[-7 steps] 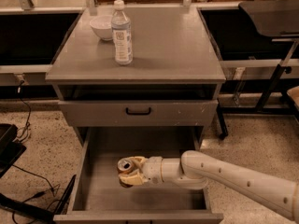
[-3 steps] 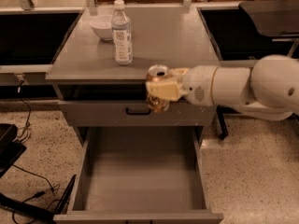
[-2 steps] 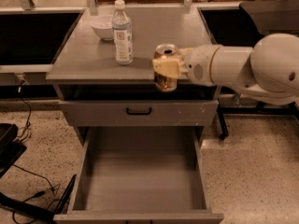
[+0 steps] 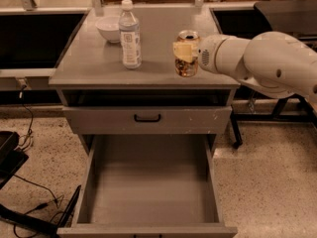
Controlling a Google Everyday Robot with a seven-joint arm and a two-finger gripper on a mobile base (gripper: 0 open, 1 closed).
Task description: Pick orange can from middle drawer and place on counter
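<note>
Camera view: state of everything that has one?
orange can: upright, gripped by end effector
end effector: shut on orange can, over counter, front right
middle drawer: pulled open
upper drawer: shut
water bottle: upright, capped, on counter
bowl: upright, on counter

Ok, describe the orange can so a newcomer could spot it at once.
Find the grey counter above the middle drawer. Near its right front edge the gripper clasps the orange can. It is shorter than the clear bottle, brown-orange with a silver top.
</note>
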